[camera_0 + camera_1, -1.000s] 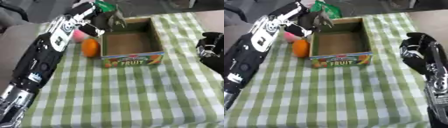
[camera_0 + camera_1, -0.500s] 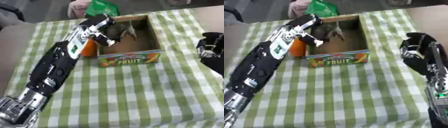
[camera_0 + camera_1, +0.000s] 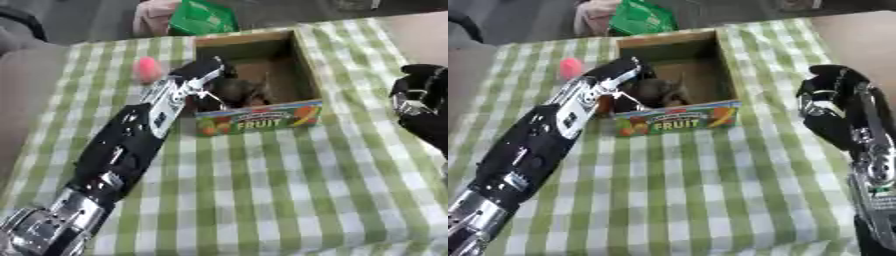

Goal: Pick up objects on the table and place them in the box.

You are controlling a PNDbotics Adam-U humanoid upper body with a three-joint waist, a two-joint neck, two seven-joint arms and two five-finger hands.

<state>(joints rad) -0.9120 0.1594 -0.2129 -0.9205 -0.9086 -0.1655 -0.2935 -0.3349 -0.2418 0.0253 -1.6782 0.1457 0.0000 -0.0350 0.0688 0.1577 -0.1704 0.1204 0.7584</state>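
Note:
An open cardboard box [image 3: 304,70] with a printed FRUIT front [image 3: 260,118] stands on the green checked cloth. My left arm reaches up from the lower left, over the box's left wall, and my left hand [image 3: 234,91] hangs low inside the box as a dark, blurred shape. Whether it holds anything cannot be made out. A small pink object [image 3: 147,68] lies on the cloth left of the box, beside my forearm. My right hand [image 3: 830,98] hovers at the right edge, well apart from the box, its fingers relaxed and holding nothing.
A green bag [image 3: 203,17] sits beyond the box's far wall, at the table's back edge. The checked cloth [image 3: 280,190] runs wide in front of the box. Bare greyish table top borders the cloth on the left.
My left hand has moved from the box's far left corner down into the box. My right hand stays where it was.

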